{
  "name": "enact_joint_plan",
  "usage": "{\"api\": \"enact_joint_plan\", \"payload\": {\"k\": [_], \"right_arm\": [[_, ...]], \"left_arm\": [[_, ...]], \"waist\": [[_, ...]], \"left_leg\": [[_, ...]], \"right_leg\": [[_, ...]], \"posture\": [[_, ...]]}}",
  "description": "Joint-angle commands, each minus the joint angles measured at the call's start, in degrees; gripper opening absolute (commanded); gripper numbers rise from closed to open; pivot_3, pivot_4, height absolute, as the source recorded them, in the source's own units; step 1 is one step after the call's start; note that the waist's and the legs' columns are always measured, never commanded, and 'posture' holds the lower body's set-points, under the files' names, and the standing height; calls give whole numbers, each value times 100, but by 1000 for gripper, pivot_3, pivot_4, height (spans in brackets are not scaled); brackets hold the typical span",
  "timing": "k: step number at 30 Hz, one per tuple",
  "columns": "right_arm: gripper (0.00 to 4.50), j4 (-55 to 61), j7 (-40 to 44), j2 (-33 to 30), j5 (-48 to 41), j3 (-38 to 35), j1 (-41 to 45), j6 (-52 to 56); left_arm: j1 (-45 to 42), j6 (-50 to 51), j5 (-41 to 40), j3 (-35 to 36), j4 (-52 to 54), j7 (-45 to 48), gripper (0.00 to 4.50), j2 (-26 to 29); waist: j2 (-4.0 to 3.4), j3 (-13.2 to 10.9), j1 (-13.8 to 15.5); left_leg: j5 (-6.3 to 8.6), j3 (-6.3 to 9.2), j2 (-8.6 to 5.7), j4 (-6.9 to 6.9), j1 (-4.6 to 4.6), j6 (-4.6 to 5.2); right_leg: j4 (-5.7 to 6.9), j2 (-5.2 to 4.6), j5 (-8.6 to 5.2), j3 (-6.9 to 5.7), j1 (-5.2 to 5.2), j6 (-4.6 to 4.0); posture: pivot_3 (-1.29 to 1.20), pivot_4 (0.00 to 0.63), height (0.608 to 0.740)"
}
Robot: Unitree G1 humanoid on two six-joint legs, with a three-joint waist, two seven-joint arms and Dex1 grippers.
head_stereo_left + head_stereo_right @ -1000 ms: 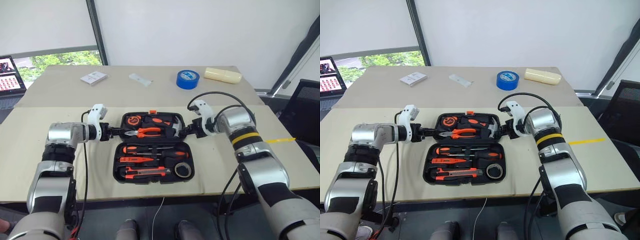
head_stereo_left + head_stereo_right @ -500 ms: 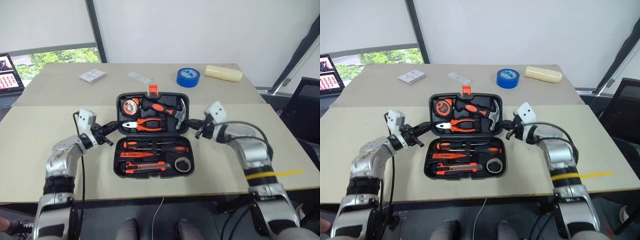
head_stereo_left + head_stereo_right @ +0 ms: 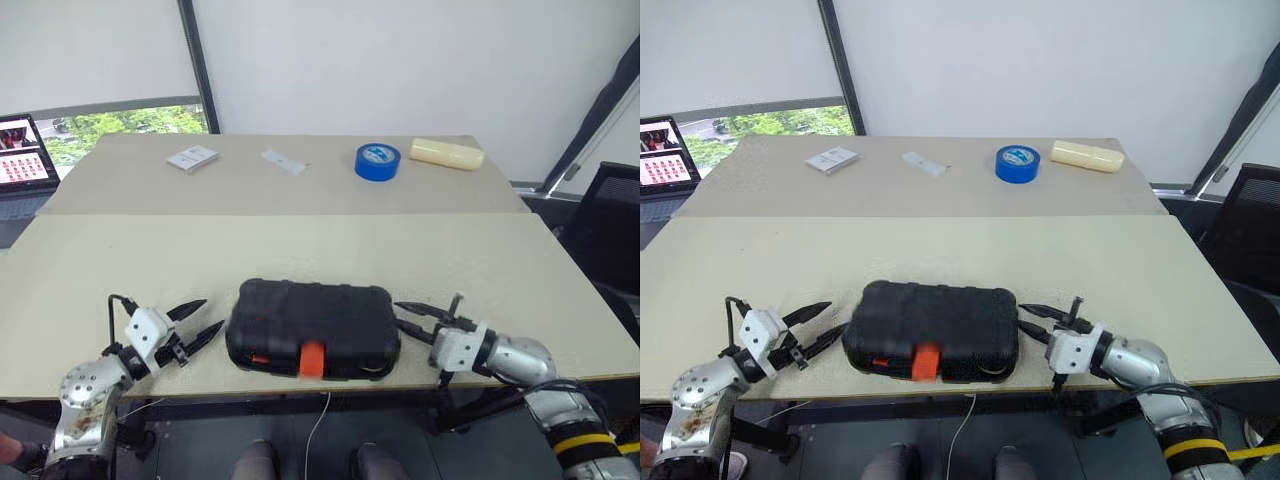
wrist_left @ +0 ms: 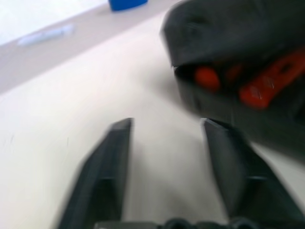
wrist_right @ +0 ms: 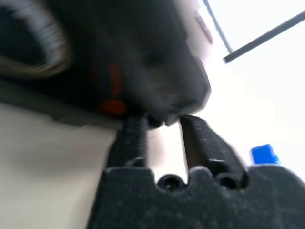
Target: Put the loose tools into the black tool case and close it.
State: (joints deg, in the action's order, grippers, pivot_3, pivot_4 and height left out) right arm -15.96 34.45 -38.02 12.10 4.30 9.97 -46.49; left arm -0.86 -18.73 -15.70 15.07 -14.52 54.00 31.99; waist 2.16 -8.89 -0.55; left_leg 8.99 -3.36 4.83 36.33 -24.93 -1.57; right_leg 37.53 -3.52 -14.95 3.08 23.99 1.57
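The lid of the black tool case (image 3: 312,326) is down now — a second ago it lay open flat with both my grippers at the ends of the lid half, half a second ago the lid stood up, and now it has come over onto the base. The case lies near the front edge of the table (image 3: 520,270), orange latch (image 3: 313,359) facing me. I can't call it fully shut: the left wrist view has a gap at the near corner with orange tool handles (image 4: 238,83) showing through, so my guess is the lid rests on the base with the latch unfastened.

Both arms have pulled back and dropped to table height. The left gripper (image 3: 197,327) sits just beside the case's left end, fingers spread and holding nothing. The right gripper (image 3: 432,311) is at the right end, fingers parted and empty too, tips near the case wall — whether they touch it I can't tell.

No loose tools lie on the table; the blue tape roll (image 3: 376,160), cream cylinder (image 3: 445,153) and white card (image 3: 192,158) sit well apart at the far side. What's left, I judge, is pressing the lid and snapping the latch.

No brand or writing is readable on the case or the other items
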Motion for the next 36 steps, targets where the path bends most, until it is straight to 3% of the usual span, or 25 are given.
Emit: {"api": "enact_joint_plan", "payload": {"k": [1,3,5,8,11,17,18,26,36], "right_arm": [[2722,276,-73,-217,-226,-190,-299,-34],[2722,710,399,-436,-1046,-225,-742,598],[2114,1220,832,-603,-1903,-228,-1101,1249],[1004,2550,1685,-1194,-3315,-95,-1852,2945],[68,3356,2052,-1508,-3623,109,-2136,3826],[0,4168,2059,-1212,-3477,745,-1585,5006],[0,4183,1982,-1082,-3337,853,-1394,5112],[0,3352,1632,-376,-2251,1117,-194,5182],[0,661,1219,504,-1585,847,1431,4177]], "left_arm": [[-27,278,-180,294,64,-309,4141,145],[-162,714,-414,307,119,-311,4141,192],[-348,1040,-545,272,149,-287,4232,247],[-1024,1512,-591,48,-13,-177,3388,321],[-1780,1948,-447,-359,-145,4,2293,342],[-3016,2186,148,-1256,-1184,666,208,408],[-3207,2086,292,-1407,-1466,803,49,421],[-3952,2084,581,-1776,-2864,1736,49,465],[-3281,2913,-167,-599,-2394,1063,49,531]], "waist": [[2,1,-16],[1,1,-10],[2,1,-1],[3,1,7],[25,12,54],[37,18,-22],[37,18,-31],[48,14,-31],[49,13,-63]], "left_leg": [[0,0,0,-1,0,0],[-3,-4,-2,-1,10,3],[-6,-9,-1,-2,18,8],[-6,-10,-1,-2,28,8],[-6,-9,-2,-1,34,8],[0,-8,-2,-7,63,0],[-1,-8,-2,-7,63,1],[-5,-8,-5,-6,-9,10],[-6,-7,-2,0,-28,12]], "right_leg": [[0,0,4,2,0,1],[4,1,10,12,-3,3],[8,1,8,19,-9,6],[4,4,8,26,-22,7],[2,9,4,26,-32,13],[-35,13,4,27,-68,17],[-37,14,4,27,-69,17],[-39,18,34,31,4,62],[-36,21,56,32,20,44]], "posture": [[0,150,740],[0,150,740],[0,150,740],[0,150,740],[0,150,740],[0,150,740],[0,150,740],[0,150,740],[0,150,740]]}}
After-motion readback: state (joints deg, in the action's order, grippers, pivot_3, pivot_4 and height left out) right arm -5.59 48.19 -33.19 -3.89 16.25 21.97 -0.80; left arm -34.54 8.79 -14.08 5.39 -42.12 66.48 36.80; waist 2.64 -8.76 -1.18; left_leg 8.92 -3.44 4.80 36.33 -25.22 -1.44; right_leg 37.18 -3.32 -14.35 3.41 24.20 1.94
